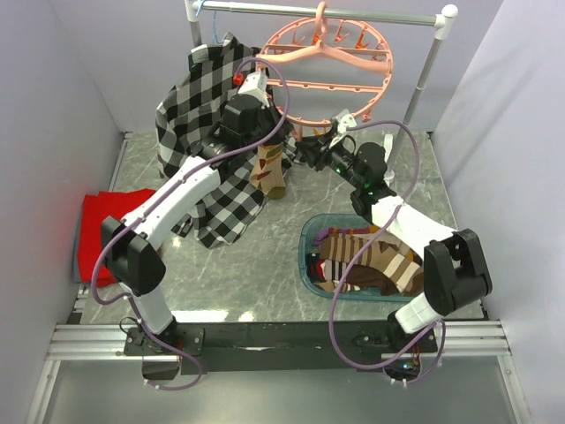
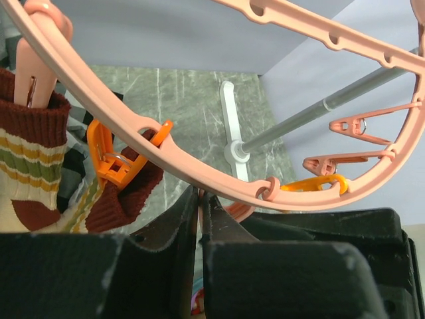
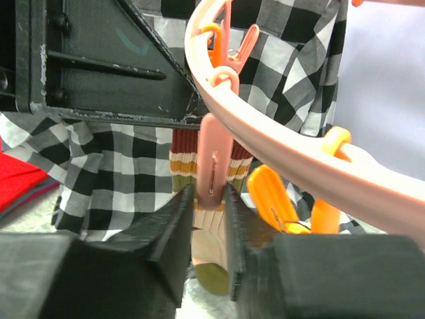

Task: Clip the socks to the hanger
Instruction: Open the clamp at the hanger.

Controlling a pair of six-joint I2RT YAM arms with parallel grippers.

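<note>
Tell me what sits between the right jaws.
A pink clip hanging from the hanger, over a striped sock cuff. Right wrist view shows it.

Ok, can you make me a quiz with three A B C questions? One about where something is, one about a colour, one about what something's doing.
1. Where are the loose socks waiting? A in the teal basket; B on the red cloth; C on the rail.
2. What colour is the hanger? A green; B pink; C black.
3. The left gripper is: A wide open; B shut; C holding a sock.
Answers: 1 A, striped socks fill the basket. 2 B, its ring is salmon pink. 3 B, its fingers are closed together.
</note>
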